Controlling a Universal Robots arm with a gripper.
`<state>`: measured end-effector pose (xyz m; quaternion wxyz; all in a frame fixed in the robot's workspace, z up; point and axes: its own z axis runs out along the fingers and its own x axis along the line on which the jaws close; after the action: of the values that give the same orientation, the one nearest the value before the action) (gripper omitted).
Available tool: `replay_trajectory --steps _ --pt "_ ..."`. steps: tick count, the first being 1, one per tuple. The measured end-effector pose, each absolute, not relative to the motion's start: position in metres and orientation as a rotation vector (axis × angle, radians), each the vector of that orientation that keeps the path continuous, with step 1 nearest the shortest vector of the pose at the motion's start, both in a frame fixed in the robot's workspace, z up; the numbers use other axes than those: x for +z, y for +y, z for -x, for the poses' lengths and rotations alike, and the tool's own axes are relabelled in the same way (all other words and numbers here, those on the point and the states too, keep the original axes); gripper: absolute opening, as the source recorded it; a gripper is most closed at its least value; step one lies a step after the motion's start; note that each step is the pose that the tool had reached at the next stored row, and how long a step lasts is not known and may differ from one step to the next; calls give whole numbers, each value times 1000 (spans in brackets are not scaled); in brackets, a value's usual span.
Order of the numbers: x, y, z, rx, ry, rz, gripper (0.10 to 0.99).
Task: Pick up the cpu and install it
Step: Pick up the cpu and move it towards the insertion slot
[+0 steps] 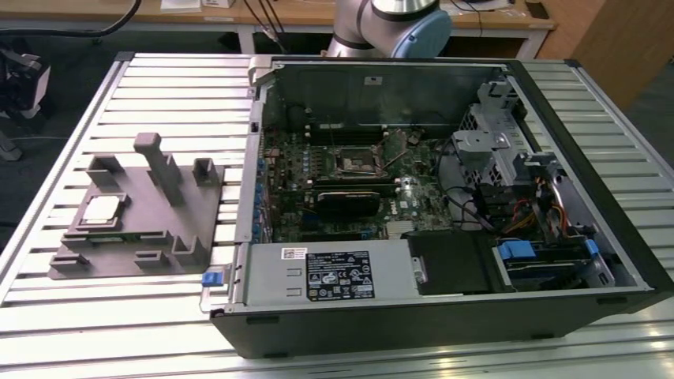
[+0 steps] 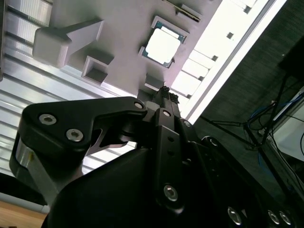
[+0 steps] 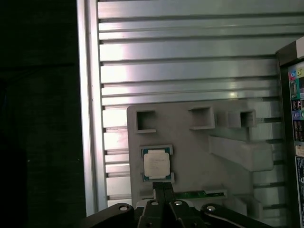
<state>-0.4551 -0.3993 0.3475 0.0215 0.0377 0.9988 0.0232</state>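
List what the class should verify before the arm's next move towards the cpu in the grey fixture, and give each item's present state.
1. The cpu lies flat in the grey fixture: ok.
2. The cpu's top is uncovered: ok.
3. The gripper holds nothing: ok.
4. The gripper is open for a grasp: not ok, its jaws stand shut.
5. The computer case is open, with the motherboard socket in sight: ok.
6. The motherboard socket is empty and unlatched: cannot tell.

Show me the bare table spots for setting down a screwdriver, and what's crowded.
Bare table slats lie in front of the grey fixture, behind it, and at the exterior view's right of the computer case. Crowded: the fixture around the cpu, the gap between fixture and case, the case's inside.
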Motion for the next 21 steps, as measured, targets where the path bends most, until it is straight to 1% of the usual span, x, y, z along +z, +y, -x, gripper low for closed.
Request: replay_trajectory --steps 16,17,18,19,20,21 --pt "327 -400 454 72 3094 -117 114" --pt "326 -400 454 72 3094 -117 169" --pt "325 -400 454 72 3094 -117 169" --pt "324 -400 454 72 3094 -117 231" --pt "322 -400 454 72 3094 -117 231" --pt "321 -400 454 72 3094 -117 290"
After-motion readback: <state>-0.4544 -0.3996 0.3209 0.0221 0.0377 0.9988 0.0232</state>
